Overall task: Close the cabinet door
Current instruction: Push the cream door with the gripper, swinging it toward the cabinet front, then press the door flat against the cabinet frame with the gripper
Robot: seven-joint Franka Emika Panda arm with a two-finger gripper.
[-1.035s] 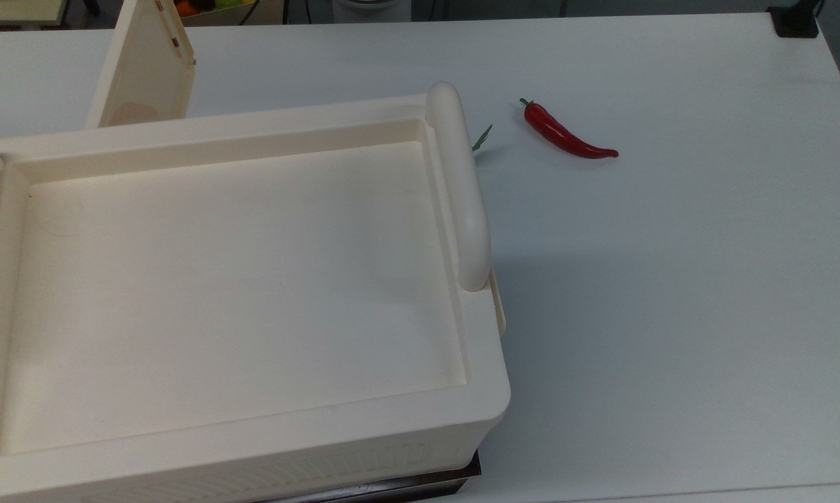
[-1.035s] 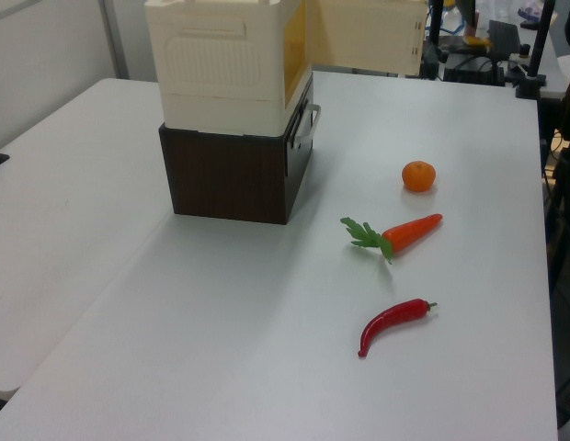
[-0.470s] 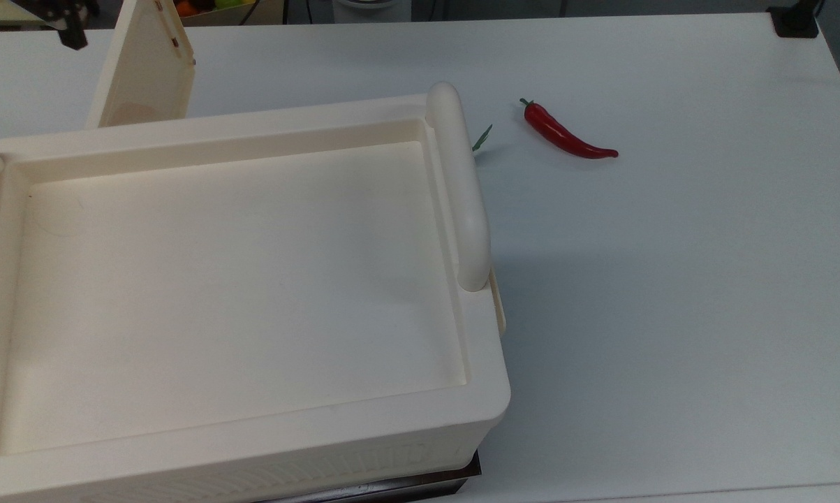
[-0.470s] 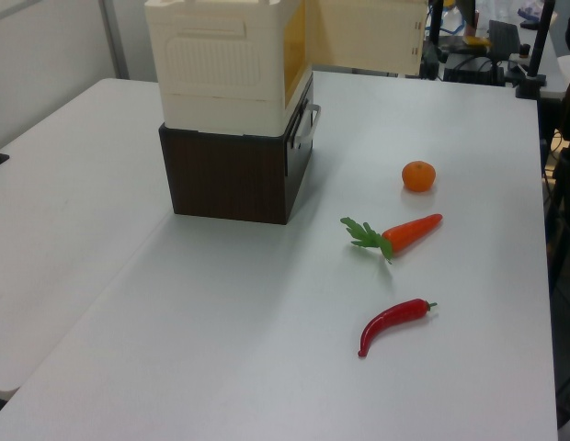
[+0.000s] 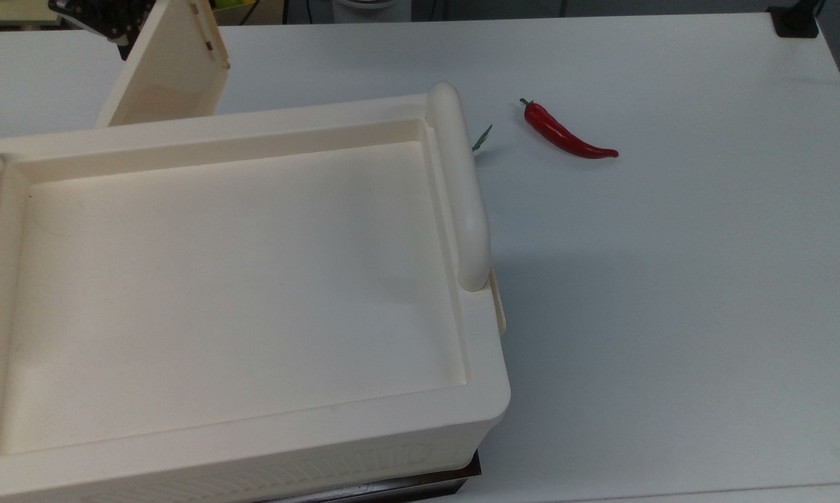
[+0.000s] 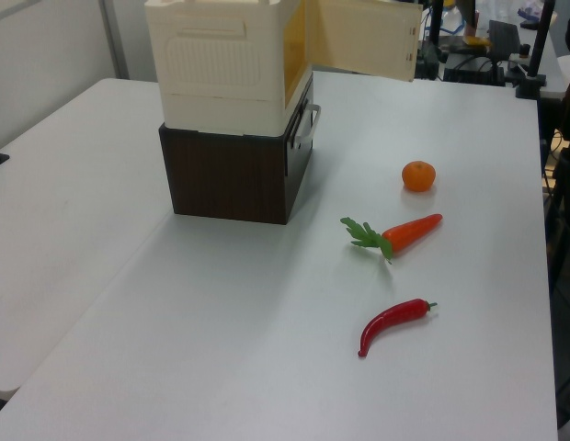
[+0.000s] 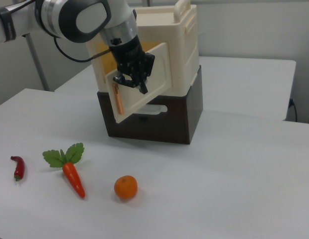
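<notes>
closing swing | tool (image 7: 132, 79) against outer face of cabinet door (image 7: 144, 79), fingers shut on nothing | door half-open, hinged on cabinet (image 7: 174, 45) behind tool | push flat near free edge, follow arc

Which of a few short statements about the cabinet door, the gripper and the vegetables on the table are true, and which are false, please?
1. The cabinet door stands partly open. True.
2. The gripper is at the door's outer face. True.
3. The cabinet rests directly on the table. False: it sits on a dark brown box.
4. The red chili lies inside the cabinet. False: it lies on the table, apart from the cabinet.
5. In the right view, the orange lies to the right of the carrot. True.
</notes>
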